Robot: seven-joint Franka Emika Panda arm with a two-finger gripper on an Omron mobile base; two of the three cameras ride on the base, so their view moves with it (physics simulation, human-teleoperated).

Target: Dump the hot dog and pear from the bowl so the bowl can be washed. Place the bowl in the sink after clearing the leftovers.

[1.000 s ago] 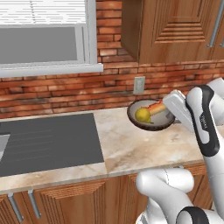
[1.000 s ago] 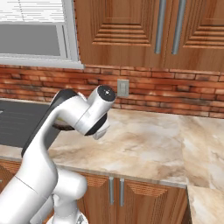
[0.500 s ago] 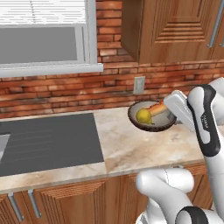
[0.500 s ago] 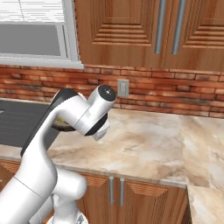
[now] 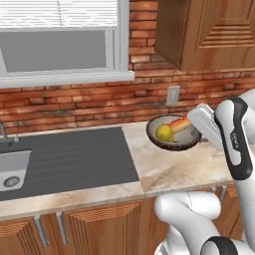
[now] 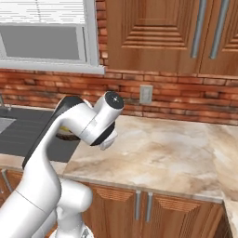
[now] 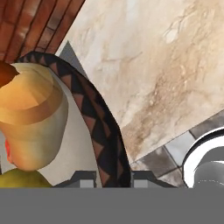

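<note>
At the far left of the left base view the sink [image 5: 12,172] is sunk into the bench [image 5: 174,167], a light grey basin with a round drain, and a dark ribbed surround [image 5: 74,159] runs from it toward the middle. A window [image 5: 60,42] sits above it in the red brick wall [image 5: 99,104]. Further right the bowl [image 5: 173,133] hangs in the air above the marbled bench, well apart from the sink and just below a wall socket [image 5: 173,94]. It is tilted slightly, with its dark brown rim facing the camera. Inside it the yellow pear [image 5: 164,132] lies on the left and the hot dog [image 5: 180,123] on the right, close beside each other. The white arm [image 5: 234,139] reaches in from the right, and its hand meets the bowl at the right-hand rim. The jaws [image 7: 113,179] are closed on that rim: in the hand view the two finger tips [image 7: 83,180] stand on either side of the patterned dark edge of the bowl, with the tan bun of the hot dog and a sliver of pear just inside. A wooden wall cabinet [image 5: 209,35] hangs above the arm.
</note>
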